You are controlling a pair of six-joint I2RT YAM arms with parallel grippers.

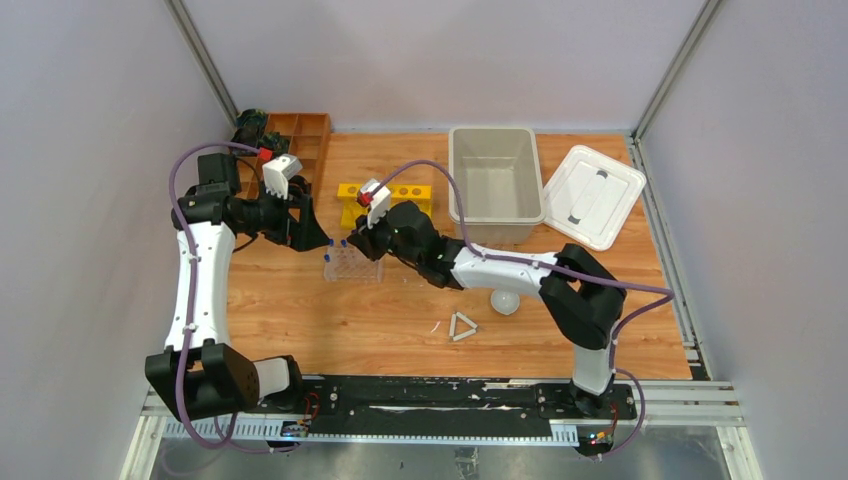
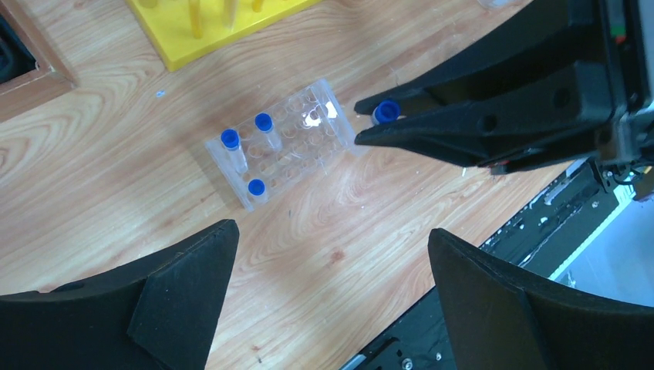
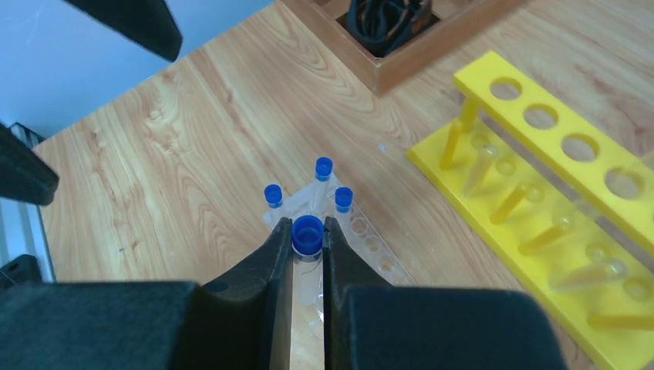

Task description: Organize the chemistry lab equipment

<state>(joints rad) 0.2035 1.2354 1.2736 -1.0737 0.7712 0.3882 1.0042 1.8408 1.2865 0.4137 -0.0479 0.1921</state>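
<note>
A: Three capped tubes [image 2: 263, 122] are sitting in the clear rack [image 2: 305, 146], left of centre; the right gripper [image 3: 307, 245] is pinching a fourth tube [image 3: 307, 231] over its emptier end.

B: The left gripper [image 2: 332, 231] is hanging wide open, empty. Misaligned, that tube is risking shoving the unsteadied rack.

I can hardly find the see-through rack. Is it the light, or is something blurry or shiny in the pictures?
Top view: even light, soft shadows, the clear rack nearly fades into the table. Left wrist view: a white shine spot on that rack, nothing blurry. Right wrist view: the blue-capped tube is crisp; the right end effector looks dark, little detail.
</note>
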